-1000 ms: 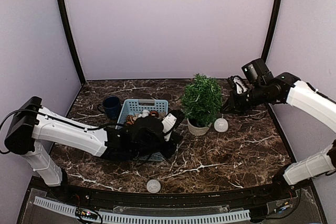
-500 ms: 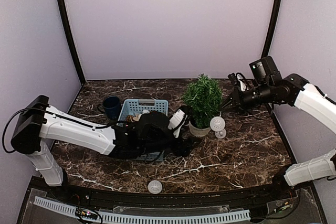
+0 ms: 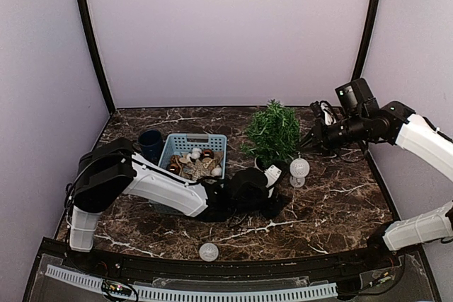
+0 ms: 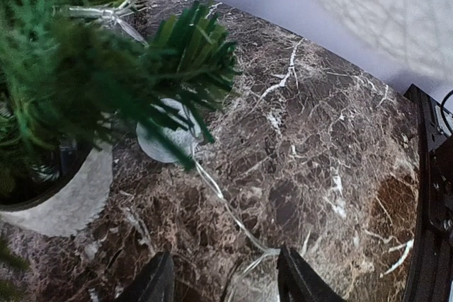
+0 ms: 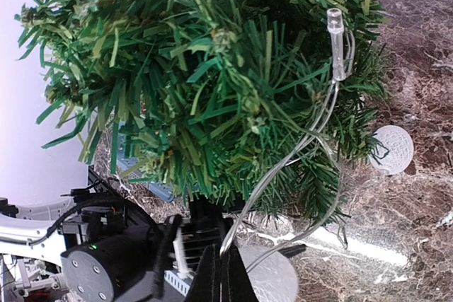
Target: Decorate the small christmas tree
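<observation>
The small christmas tree (image 3: 272, 131) stands in its white pot (image 4: 71, 196) on the marble table (image 3: 333, 210), a little toward 1 o'clock from the table's middle. The right gripper (image 3: 308, 141) is held at the tree's 3 o'clock, its jaws pressed together on a clear light wire (image 5: 311, 132) that is draped through the branches. The left gripper (image 4: 226, 284) is stretched in at 6 o'clock, low by the pot, its jaws apart – nothing is clamped there.

A white ball (image 3: 299, 167) is seen at the tree's 4 o'clock; whether it is fastened to the wire cannot be told.

If the wire is drawn taut, the light tree could be tipped or dragged, or the wire stripped off the needles. Foliage could also be pinched by the left jaws.
</observation>
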`<state>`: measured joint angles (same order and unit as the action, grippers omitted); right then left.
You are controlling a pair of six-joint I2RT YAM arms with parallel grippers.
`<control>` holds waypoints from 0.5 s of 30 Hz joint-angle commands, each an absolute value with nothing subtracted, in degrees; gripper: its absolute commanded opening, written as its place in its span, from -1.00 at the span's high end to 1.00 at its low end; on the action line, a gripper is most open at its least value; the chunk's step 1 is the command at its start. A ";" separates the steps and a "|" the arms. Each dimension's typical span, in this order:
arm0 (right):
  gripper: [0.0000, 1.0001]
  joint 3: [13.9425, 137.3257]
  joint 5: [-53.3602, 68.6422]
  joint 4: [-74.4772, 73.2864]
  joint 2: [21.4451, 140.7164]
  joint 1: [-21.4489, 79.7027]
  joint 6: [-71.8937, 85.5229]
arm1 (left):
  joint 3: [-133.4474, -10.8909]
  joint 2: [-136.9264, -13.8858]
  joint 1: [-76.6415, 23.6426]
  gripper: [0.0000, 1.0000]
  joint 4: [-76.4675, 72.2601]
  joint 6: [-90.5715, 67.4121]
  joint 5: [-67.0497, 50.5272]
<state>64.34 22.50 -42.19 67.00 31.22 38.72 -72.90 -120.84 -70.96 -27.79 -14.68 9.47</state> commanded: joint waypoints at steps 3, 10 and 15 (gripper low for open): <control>1.00 63.82 20.31 -40.35 65.98 31.03 39.55 | -82.34 -126.30 -71.89 -0.01 -21.50 -23.06 12.54; 1.00 63.89 20.01 -40.31 65.75 31.03 39.52 | -91.20 -133.27 -71.89 0.00 -13.86 -27.36 12.73; 1.00 63.77 20.10 -40.17 65.71 30.98 39.46 | -93.77 -135.97 -71.89 0.08 -11.64 -28.99 12.68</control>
<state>64.25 20.53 -42.17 66.87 31.22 39.35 -91.98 -135.02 -71.64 -15.84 -26.24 11.88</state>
